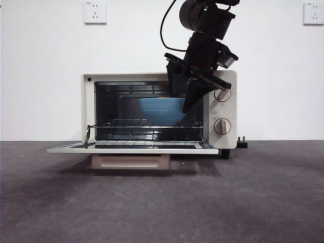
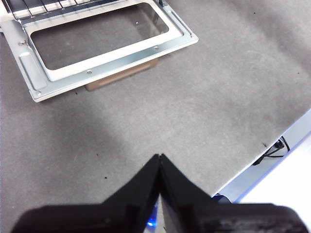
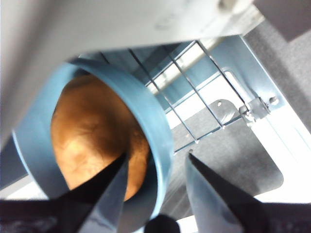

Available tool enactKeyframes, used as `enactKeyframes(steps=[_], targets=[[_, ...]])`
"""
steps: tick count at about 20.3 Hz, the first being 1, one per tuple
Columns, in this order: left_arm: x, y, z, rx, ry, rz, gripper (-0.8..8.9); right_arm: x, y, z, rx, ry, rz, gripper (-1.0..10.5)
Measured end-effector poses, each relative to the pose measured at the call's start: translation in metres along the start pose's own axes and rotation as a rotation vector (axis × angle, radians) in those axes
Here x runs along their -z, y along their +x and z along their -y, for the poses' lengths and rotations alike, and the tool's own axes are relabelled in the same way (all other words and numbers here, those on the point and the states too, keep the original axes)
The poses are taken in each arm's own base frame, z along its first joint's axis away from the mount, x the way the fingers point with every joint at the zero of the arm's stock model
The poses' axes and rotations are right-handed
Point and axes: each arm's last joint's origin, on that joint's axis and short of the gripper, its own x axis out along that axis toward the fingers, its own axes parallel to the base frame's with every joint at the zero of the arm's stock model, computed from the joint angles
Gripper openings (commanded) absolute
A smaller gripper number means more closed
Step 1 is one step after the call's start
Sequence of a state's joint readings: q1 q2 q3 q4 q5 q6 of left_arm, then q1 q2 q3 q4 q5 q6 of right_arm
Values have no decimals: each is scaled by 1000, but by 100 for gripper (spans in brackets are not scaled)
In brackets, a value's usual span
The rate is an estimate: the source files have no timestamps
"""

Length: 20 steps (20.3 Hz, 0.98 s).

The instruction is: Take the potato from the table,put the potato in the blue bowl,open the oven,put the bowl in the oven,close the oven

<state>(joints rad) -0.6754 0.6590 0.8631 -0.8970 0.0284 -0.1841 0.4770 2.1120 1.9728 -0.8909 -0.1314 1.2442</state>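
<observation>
The right gripper (image 1: 183, 104) straddles the rim of the blue bowl (image 1: 162, 110) inside the open oven (image 1: 225, 109), above its wire rack (image 1: 126, 123). The potato (image 3: 92, 136) lies in the bowl. The left gripper (image 2: 159, 165), clenched and empty, hovers in front of the oven door (image 2: 104, 60).

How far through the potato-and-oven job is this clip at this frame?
Done: potato sits in the blue bowl, oven door is down. In hand: right claw straddles the bowl's rim, bowl inside the oven above the rack. Left: release, withdraw, close door. Left claw waits shut.
</observation>
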Motion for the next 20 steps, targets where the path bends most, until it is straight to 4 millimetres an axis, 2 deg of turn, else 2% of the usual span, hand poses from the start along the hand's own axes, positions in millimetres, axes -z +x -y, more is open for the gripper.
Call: enactKeyframes(steps=[3, 8, 13, 17, 20], targets=[[1, 0, 0, -2, 0, -9, -6, 0, -3, -1, 5, -27, -1, 225], [1, 0, 0, -1, -1, -10, -6, -1, -24, -11, 0, -77, 15, 229], [1, 0, 0, -1, -1, -10, -5, 0, -59, -19, 45, -144, 62, 216], [1, 0, 0, -2, 0, -10, -6, 0, -91, -31, -26, -253, 97, 121], [1, 0, 0, -2, 0, -10, -6, 1, -119, -38, -68, -352, 137, 118]])
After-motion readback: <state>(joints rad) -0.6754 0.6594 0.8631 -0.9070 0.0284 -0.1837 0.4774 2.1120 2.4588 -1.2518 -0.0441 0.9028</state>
